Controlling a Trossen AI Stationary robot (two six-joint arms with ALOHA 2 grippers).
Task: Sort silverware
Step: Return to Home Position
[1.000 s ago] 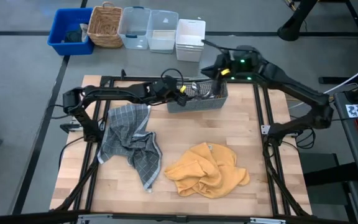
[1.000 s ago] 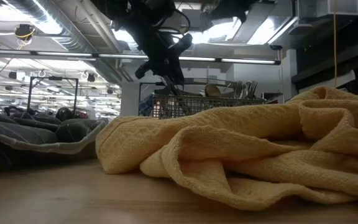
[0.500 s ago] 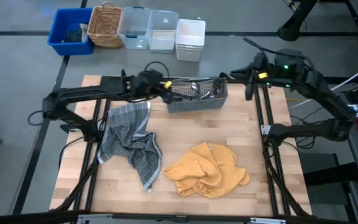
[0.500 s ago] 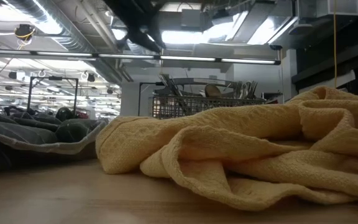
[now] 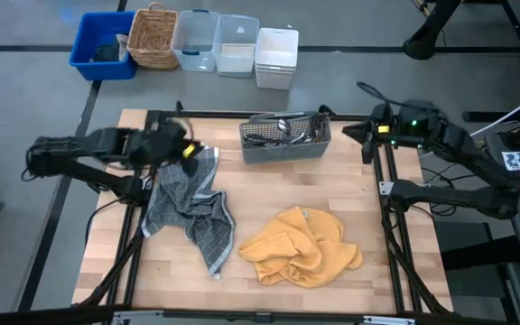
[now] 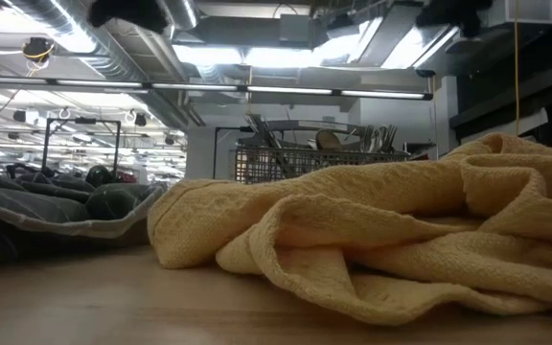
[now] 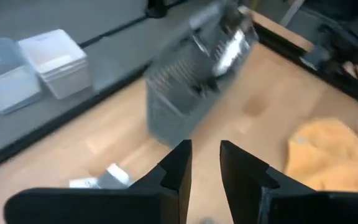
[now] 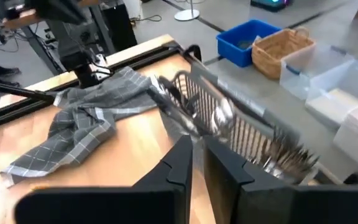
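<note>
Two pincers are mine, and both have just pulled away from the caddy. A second ago they were both right at it, one at each end. Now my left pincer is well off to the caddy's left, above the top corner of the grey cloth. My right pincer is a little way off to the caddy's right and does not touch it.

My left fingers have a small gap between them, and nothing is in the gap. My right fingers are almost pressed together, and they hold nothing too.

All the silverware I can see is in the caddy. Forks and spoons lie piled inside it, and from low down I see their ends poke up over its rim. I see no fork, spoon or knife on the bare wood in front of the caddy.

So I think the last piece is dropped in and my arms are going back to rest. I think the sorting is done, or very nearly. The grey cloth and the yellow cloth lie bunched up in front of the caddy. I cannot tell if a piece hides under them.
</note>
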